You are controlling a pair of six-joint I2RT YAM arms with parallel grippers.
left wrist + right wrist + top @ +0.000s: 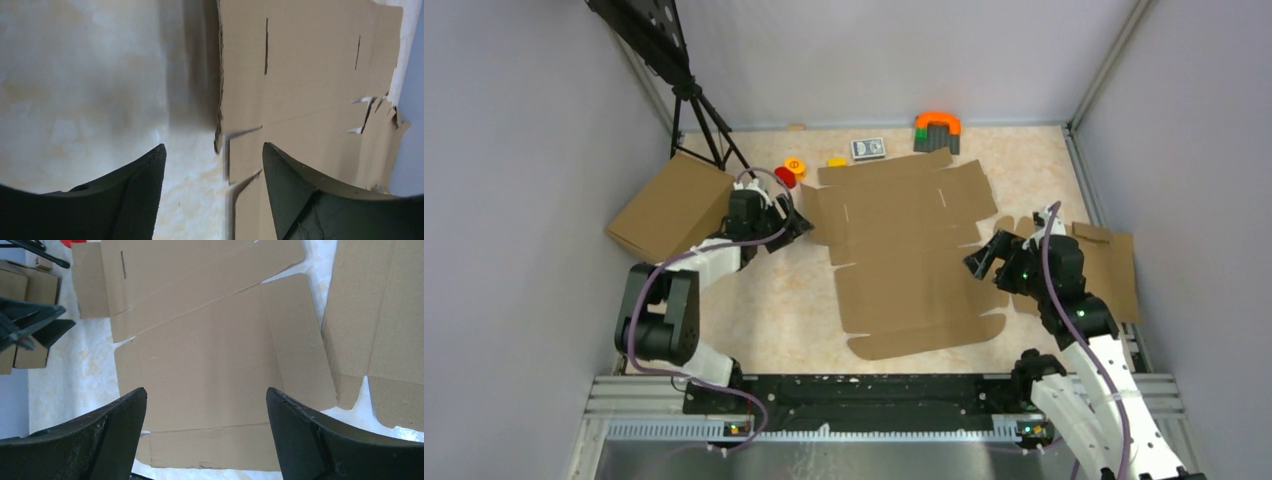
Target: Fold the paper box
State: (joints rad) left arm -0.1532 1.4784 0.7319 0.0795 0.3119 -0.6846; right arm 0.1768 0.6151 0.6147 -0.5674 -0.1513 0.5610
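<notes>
The unfolded paper box (904,250) lies flat on the table (774,310), flanked by the left gripper (794,222) and the right gripper (979,262), both with jaws apart.

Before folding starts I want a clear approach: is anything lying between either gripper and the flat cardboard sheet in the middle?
Nothing visible does. The left gripper straddles the paper box at its left edge, open; the right gripper hangs open over its right edge. The smaller blank lies farther right.
</notes>
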